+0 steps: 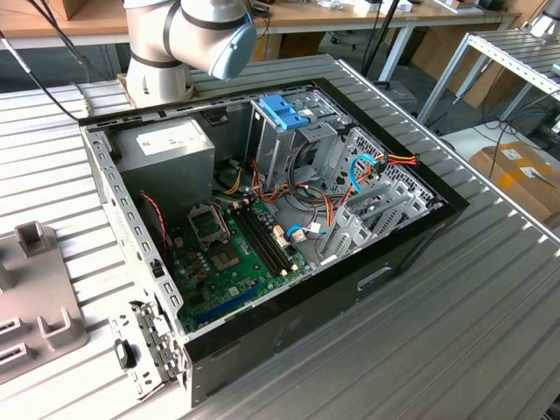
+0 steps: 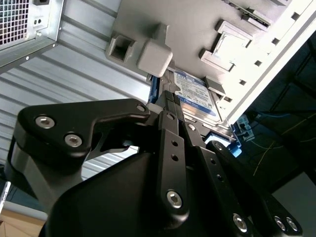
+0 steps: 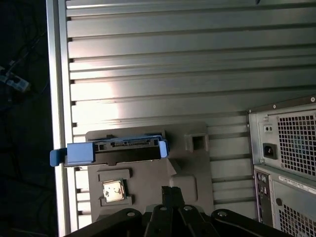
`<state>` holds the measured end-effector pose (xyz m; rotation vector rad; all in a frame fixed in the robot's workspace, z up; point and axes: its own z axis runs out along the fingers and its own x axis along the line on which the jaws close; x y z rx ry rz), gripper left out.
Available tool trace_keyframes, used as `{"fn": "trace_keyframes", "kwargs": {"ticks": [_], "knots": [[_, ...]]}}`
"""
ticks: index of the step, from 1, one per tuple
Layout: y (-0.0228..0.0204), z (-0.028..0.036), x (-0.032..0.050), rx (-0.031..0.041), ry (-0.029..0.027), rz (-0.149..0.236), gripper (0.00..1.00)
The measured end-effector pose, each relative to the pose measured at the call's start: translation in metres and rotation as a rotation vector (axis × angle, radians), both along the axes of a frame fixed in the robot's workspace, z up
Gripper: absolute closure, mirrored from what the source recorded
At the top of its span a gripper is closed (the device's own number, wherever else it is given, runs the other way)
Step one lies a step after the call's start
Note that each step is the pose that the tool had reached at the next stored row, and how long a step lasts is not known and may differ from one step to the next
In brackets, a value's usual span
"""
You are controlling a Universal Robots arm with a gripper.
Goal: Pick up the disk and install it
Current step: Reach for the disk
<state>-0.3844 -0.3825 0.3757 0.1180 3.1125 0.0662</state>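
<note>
Silver-grey arm (image 1: 157, 39), light-blue joint cap (image 1: 234, 52); black tool (image 2: 167, 106), silver screws (image 2: 173, 198).

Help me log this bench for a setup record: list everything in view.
disk: one, silver with light-blue rails, standing on edge in the fixture
fixture: one, grey, on the table beside the case
computer case: one, black, open, lying on the table
power supply: one, grey, inside the case nearest the arm
bracket: one, blue, atop the metal drive cage
motherboard: one, green, case floor
table: one, ribbed grey metal
cardboard box: one, brown, exterior view's right, beyond the table
arm: one, grey with a light-blue cap, behind the case
claw: one, black, close by the disk
</note>
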Motion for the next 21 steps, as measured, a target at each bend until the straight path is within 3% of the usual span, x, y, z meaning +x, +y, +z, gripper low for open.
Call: {"fn": "trace_keyframes", "kwargs": {"ticks": [14,21], "knots": [[0.0000,-0.0001,-0.0012,0.0000,-0.0001,0.000,0.89],[0.0000,-0.0004,-0.0079,0.0000,0.0000,0.000,0.89]]}}
